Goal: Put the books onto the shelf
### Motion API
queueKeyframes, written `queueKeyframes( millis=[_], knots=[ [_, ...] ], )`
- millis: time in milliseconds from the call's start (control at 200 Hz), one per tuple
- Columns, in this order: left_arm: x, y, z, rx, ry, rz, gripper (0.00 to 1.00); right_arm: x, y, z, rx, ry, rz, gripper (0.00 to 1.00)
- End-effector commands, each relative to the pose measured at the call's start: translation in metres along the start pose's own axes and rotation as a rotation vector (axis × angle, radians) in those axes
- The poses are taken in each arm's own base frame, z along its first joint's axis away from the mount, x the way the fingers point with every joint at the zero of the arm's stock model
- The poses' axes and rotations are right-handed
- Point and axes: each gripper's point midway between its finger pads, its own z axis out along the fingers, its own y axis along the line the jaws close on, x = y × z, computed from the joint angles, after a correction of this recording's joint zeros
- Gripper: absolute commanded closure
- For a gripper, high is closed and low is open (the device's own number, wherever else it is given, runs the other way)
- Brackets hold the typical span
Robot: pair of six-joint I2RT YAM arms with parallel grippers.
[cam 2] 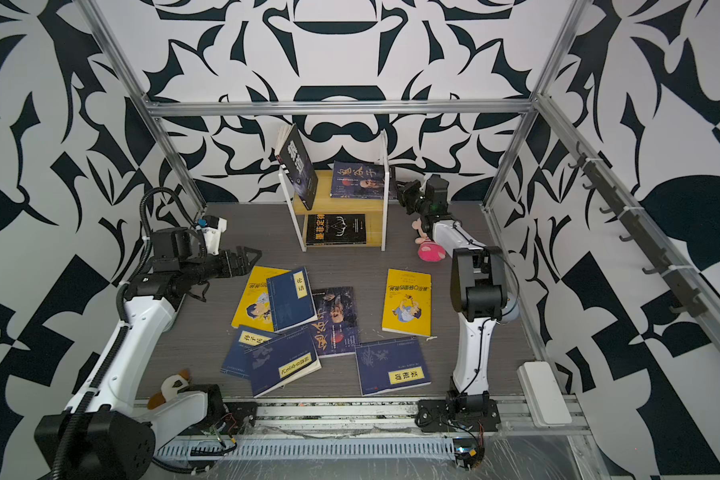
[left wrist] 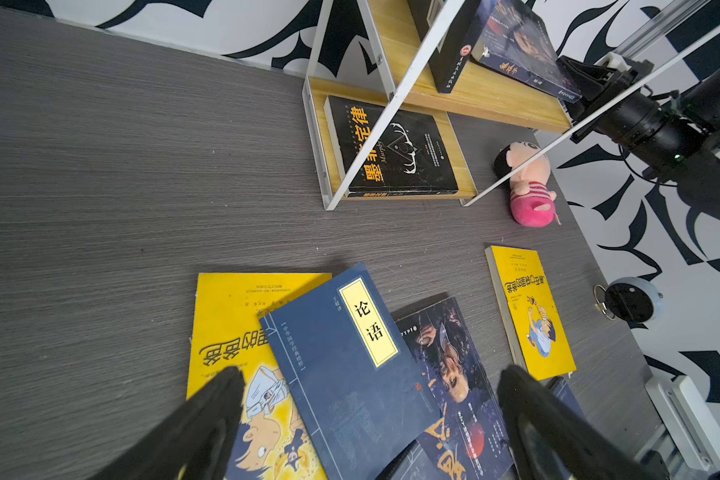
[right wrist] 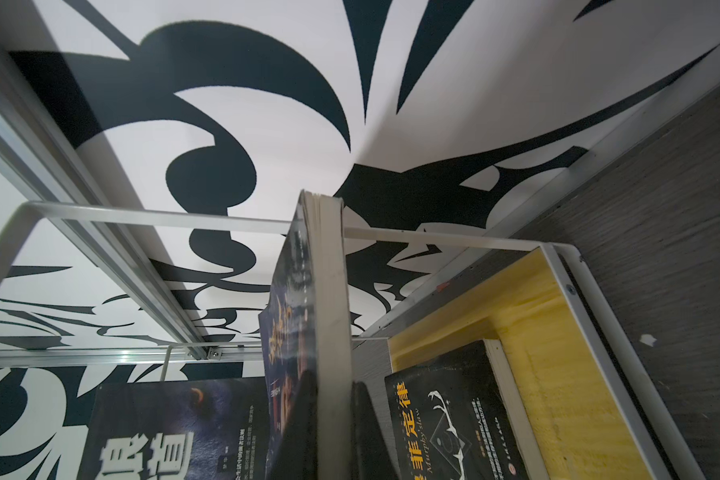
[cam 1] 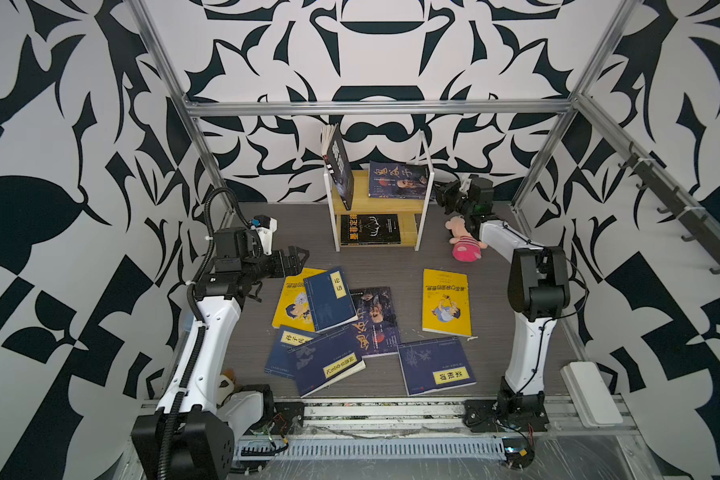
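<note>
Currently my right hand [cam 1: 442, 194] is pressed together on the nearest edge of the dark book [cam 1: 395, 178] with gold writing. That book sits, apparently tilted, on the upper board of the shelf [cam 1: 391, 204]. In the right wrist view its page edge runs straight out between the fingers [right wrist: 368, 424], so I judge the pinch is a real one. I think I hold it there to pull the book off the shelf. Letting go now might let it slip out through the open side.

Beyond it from this hand, an upright book [cam 1: 341, 170] leans at the far end of the frame. Below the hand, a black book [cam 1: 371, 228] lies flat on the lower board.

My left hand [cam 1: 295, 258] hangs spread wide above the table [cam 1: 391, 266], with nothing between its fingers. Just under and ahead of it, a navy book [left wrist: 350, 365] overlaps a yellow book [left wrist: 225, 324]. I judge it is not yet posed to take the navy one, though that one lies on top. The other loose books lie flat on the table, so most of the job remains. The pink doll [cam 1: 464, 245] beneath my right arm is not mine to move.
</note>
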Motion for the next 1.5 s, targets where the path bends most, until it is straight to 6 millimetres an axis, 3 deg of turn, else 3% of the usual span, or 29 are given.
queueKeyframes(
  millis=[0,220,515,875,900,1120,1285,1495],
  knots=[
    [0.001,-0.005,-0.003,0.026,-0.002,-0.014,0.01,-0.028,0.067,-0.039,-0.145,-0.11,-0.061,1.0],
    [-0.009,-0.02,-0.014,0.077,-0.002,-0.016,0.0,-0.044,0.074,-0.083,-0.168,-0.203,-0.07,1.0],
    [-0.051,-0.054,-0.043,0.154,-0.008,-0.018,0.02,-0.064,0.081,-0.161,-0.164,-0.371,-0.117,1.0],
    [-0.11,-0.089,-0.068,0.228,-0.084,0.044,0.06,-0.065,0.123,-0.26,-0.201,-0.516,-0.181,1.0],
    [-0.111,-0.086,-0.057,0.235,-0.062,0.028,0.06,-0.063,0.126,-0.266,-0.204,-0.52,-0.187,1.0],
    [-0.111,-0.11,-0.046,0.335,-0.028,0.013,0.08,-0.026,0.13,-0.298,-0.181,-0.488,-0.201,1.0],
    [-0.11,-0.128,-0.028,0.439,-0.001,-0.058,0.07,-0.001,0.145,-0.323,-0.204,-0.474,-0.209,1.0],
    [-0.124,-0.157,0.0,0.548,0.024,-0.216,0.06,0.016,0.166,-0.337,-0.278,-0.44,-0.146,1.0]
  ],
)
